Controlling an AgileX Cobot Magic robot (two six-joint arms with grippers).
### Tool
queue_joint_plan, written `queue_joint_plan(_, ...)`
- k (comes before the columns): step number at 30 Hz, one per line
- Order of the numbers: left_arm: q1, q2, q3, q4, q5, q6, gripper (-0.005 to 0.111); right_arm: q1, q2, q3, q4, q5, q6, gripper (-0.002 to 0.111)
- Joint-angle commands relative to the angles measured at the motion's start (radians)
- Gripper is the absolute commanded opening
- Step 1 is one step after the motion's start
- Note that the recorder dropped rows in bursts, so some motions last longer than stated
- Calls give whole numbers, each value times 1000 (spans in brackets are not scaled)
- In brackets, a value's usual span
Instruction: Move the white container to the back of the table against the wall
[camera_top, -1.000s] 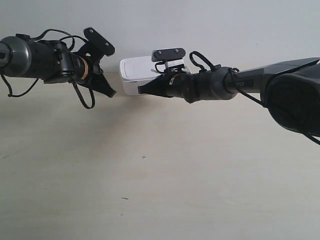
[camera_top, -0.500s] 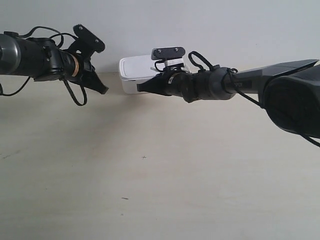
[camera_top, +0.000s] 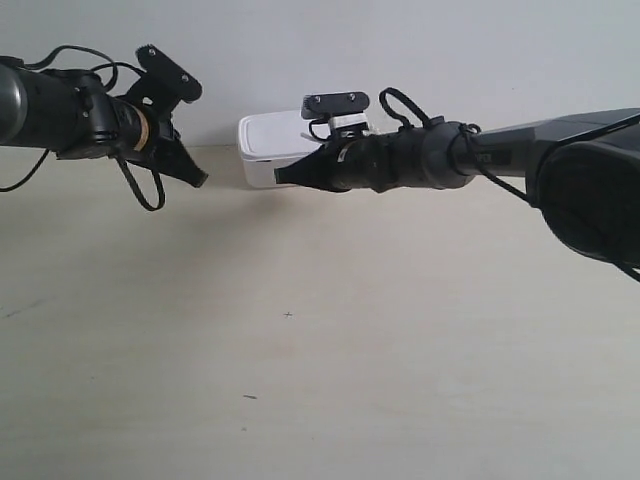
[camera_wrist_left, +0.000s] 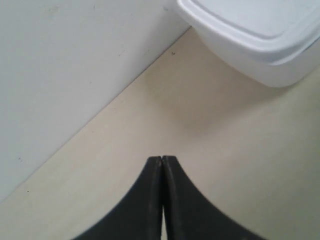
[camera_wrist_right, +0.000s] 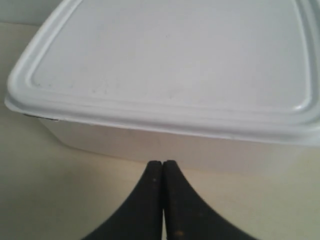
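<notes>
The box sits at the back of the counter, by the wall. The right claw, fingers pressed together and empty, points at the box's side. The left claw, also together, hangs apart from the box.

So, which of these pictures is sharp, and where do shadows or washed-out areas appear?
Exterior view: even soft light, fairly sharp, a faint shadow on the table in front of the white container. Left wrist view: a soft shadow beside the container, whose edges blur slightly. Right wrist view: the lid looks pale and soft, the right gripper a dark shape without detail.
</notes>
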Motion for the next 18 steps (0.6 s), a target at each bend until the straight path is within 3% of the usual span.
queue_joint_plan(1, 2, -82, 56, -27, -43, -10, 0, 0, -53, -8, -4, 102, -2, 0)
queue_joint_plan(10, -12, -270, 214, -34, -109, -117, 0, 0, -215, 93, -31, 335, -47, 0)
queue_joint_plan(18, -145, -537, 430, -32, -144, -149, 0, 2, -592, 548, -35, 127, -85, 0)
